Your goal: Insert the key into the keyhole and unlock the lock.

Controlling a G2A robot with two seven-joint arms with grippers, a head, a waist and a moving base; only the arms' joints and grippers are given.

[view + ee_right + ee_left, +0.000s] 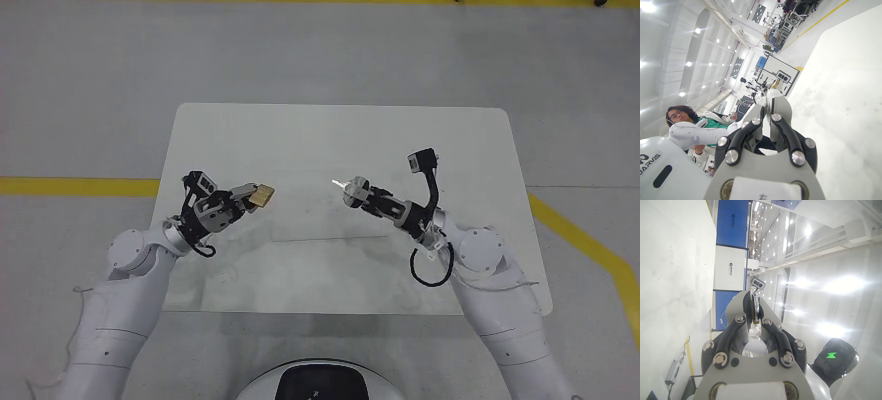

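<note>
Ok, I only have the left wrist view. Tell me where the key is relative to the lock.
Observer: Top view: the right end effector holds the key, tip aimed at the lock, a clear gap between.
Operator: Give me the lock's orientation.
Observer: Its brass body sticks out of the left end effector toward the key.
Operator: Confirm the key grip.
Observer: Right wrist view shows those fingers shut together.

Brass-gold lock (262, 195), silvery-white key (340, 184), plain white table (340, 130)

lock (262, 195) left of key (340, 184) (apart)
</note>
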